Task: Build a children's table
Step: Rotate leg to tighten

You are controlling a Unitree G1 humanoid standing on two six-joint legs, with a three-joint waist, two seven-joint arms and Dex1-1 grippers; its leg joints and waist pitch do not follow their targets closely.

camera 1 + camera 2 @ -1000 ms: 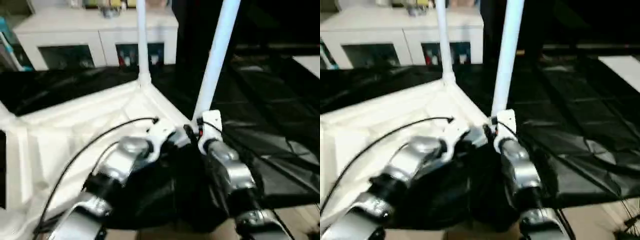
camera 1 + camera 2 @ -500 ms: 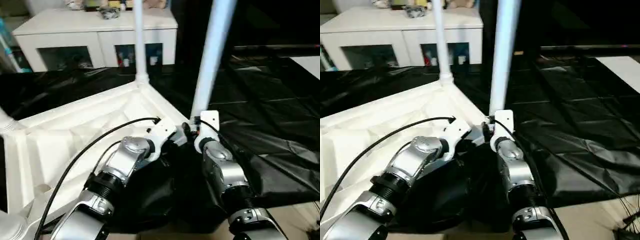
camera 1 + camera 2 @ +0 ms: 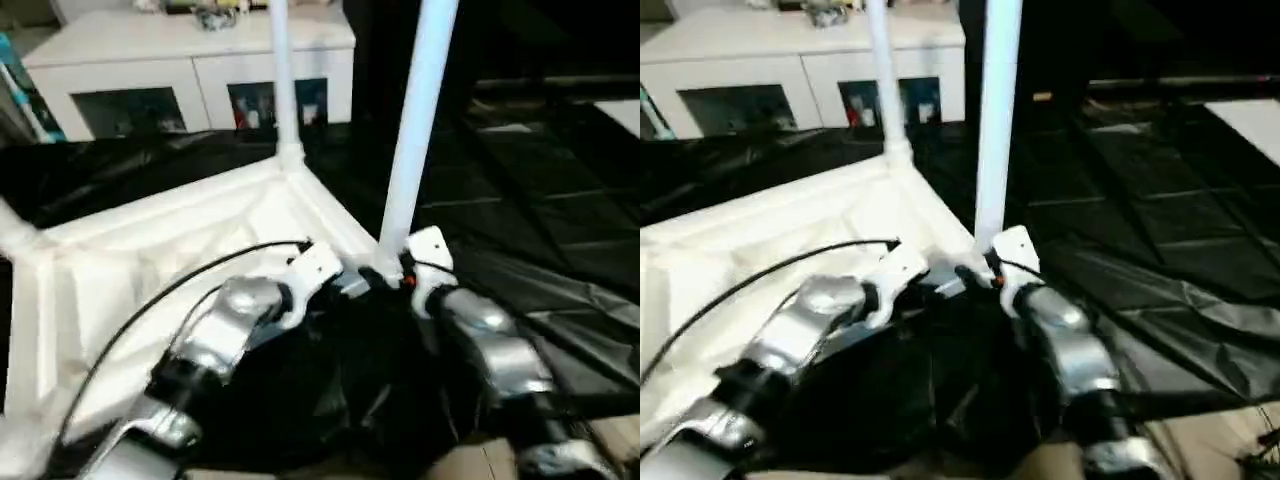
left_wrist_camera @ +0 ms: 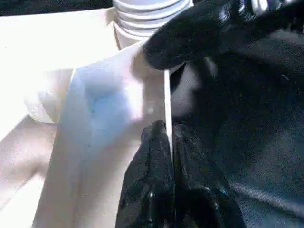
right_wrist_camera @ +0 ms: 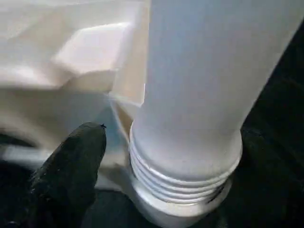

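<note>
The children's table lies upside down: its white ribbed top [image 3: 150, 250] rests on a black sheet. One white leg [image 3: 281, 70] stands upright in the far corner socket. A second leg [image 3: 415, 130] stands in the near right corner, its threaded base [image 5: 180, 175] sitting in the socket. My left gripper [image 4: 167, 142] is shut on the top's thin rim just beside that corner. My right gripper [image 3: 392, 272] is open around the foot of the near leg, one black finger [image 5: 71, 166] standing clear of the tube.
A white cabinet [image 3: 190, 70] with glass doors stands at the back. Crumpled black sheeting [image 3: 540, 200] covers the ground around the top. Another white tube [image 3: 12, 232] rises at the left corner. A pale floor strip [image 3: 1200, 440] shows at the near right.
My right gripper's fingers have spread wider, away from the near leg. The left gripper keeps its hold on the rim. The whole picture has shifted a little with the head.
</note>
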